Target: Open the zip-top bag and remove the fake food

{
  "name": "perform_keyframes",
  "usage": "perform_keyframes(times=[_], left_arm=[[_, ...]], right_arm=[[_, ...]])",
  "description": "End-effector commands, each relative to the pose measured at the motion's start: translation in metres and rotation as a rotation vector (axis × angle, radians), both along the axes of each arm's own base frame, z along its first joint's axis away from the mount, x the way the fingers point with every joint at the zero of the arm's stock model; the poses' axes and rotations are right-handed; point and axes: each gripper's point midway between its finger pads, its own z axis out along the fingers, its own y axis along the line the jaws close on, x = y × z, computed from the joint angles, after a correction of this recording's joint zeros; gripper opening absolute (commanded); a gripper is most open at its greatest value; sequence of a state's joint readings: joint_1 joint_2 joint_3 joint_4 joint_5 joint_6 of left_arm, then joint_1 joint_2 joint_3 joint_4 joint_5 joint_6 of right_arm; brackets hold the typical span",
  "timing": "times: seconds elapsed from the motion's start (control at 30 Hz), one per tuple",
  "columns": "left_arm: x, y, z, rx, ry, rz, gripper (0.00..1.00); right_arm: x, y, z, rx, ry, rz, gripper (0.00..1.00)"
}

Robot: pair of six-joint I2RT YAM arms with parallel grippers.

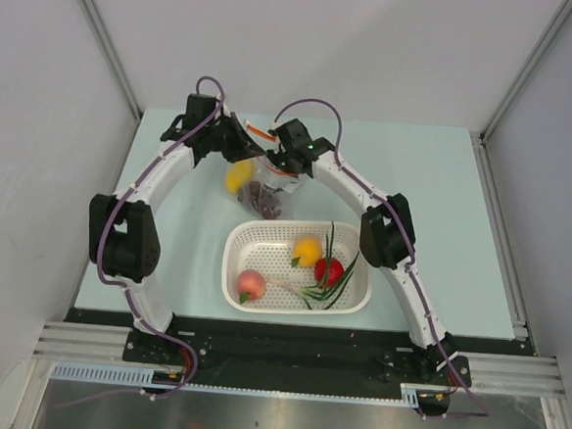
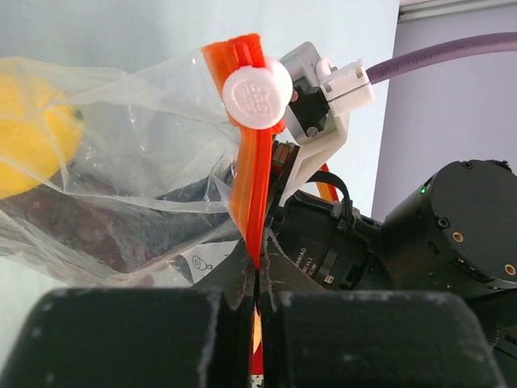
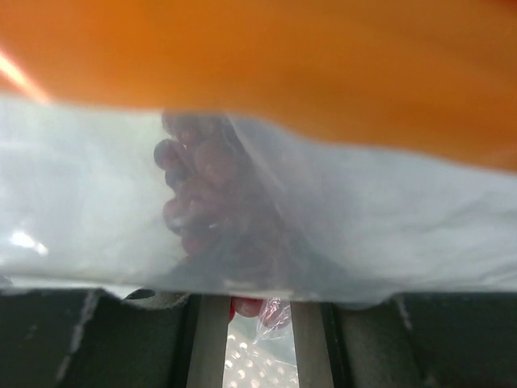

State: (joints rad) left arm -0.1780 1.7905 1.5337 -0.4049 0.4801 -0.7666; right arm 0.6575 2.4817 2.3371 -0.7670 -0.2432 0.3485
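— Where do you work?
— A robot lab's test cell, I'd say. Plain grey panel walls (image 1: 318, 40) box in my pale green table (image 1: 435, 195), and I'm bolted to a black plate (image 1: 286, 357) between aluminium rails (image 1: 515, 373) at its near edge.

From above the near edge, the top camera looks steeply down over the whole pale green table (image 1: 434, 205). Both wrist cameras sit close against the clear crinkly orange-zipped plastic bag (image 2: 145, 162), the right one blurred by nearness; all three views share it.
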Motion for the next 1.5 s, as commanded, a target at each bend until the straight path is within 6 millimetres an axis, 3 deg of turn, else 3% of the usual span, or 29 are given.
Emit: perform_keyframes(times=[0.0,0.27,0.43,0.53,0.67,0.73,0.87,1.07,1.3,1.47], left_arm=[[0.004,0.009,0.022,0.032,-0.086,-0.003,0.00],[-0.001,0.011,0.026,0.046,-0.101,0.001,0.00],[-0.002,0.010,0.021,0.037,-0.089,-0.007,0.00],[-0.005,0.008,0.015,0.025,-0.082,-0.010,0.00],[-0.007,0.009,0.005,0.029,-0.048,-0.016,0.00],[-0.007,0.009,0.005,0.023,-0.040,-0.020,0.00],[-0.007,0.010,0.003,0.025,-0.034,-0.017,0.00],[-0.002,0.017,0.004,0.035,-0.034,-0.003,0.00],[-0.001,0.030,0.003,0.058,-0.028,0.020,0.00],[0.000,0.033,0.004,0.063,-0.022,0.025,0.00]], right_arm=[[-0.006,0.006,0.027,0.016,-0.047,0.028,0.37],[-0.018,0.019,0.029,0.066,-0.005,0.066,0.42],[-0.030,0.028,0.012,0.064,0.017,0.119,0.60],[-0.028,0.031,-0.003,0.067,0.042,0.118,0.66],[-0.012,0.028,-0.014,0.069,0.058,0.077,0.65],[-0.009,0.030,-0.014,0.086,0.069,0.065,0.63],[-0.008,0.038,-0.007,0.122,0.051,0.069,0.45],[-0.004,0.052,0.036,0.209,-0.019,0.089,0.15],[0.000,0.051,0.082,0.290,-0.044,0.046,0.01],[0.008,0.049,0.115,0.344,-0.083,0.017,0.00]])
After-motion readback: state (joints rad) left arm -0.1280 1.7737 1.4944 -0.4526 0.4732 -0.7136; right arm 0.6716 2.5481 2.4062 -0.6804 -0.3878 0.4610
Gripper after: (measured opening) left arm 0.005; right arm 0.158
